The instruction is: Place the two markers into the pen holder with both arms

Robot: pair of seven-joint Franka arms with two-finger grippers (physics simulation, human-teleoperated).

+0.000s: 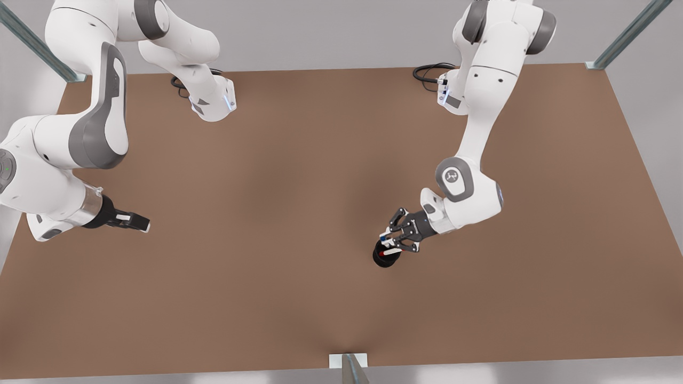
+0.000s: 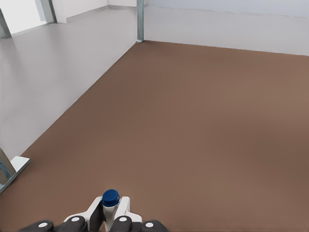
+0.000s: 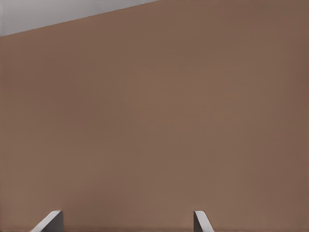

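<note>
Black pen holder (image 1: 382,260); red-ended marker (image 1: 393,251) at its mouth; blue-capped marker (image 2: 110,198) (white barrel) in left tool (image 1: 392,242).

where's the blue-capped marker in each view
Left wrist view: blue-capped marker end-on between the fingers.
Front view: inside the left gripper, front view's left.
Right wrist view: brown table beyond the open right gripper, at the pen holder.
Shared landmark: that brown table.

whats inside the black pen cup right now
A white red-ended marker pokes from the small black cylindrical cup. The left pincer above, gripping a blue-capped marker, hides the interior. The open right pincer waits apart.
</note>
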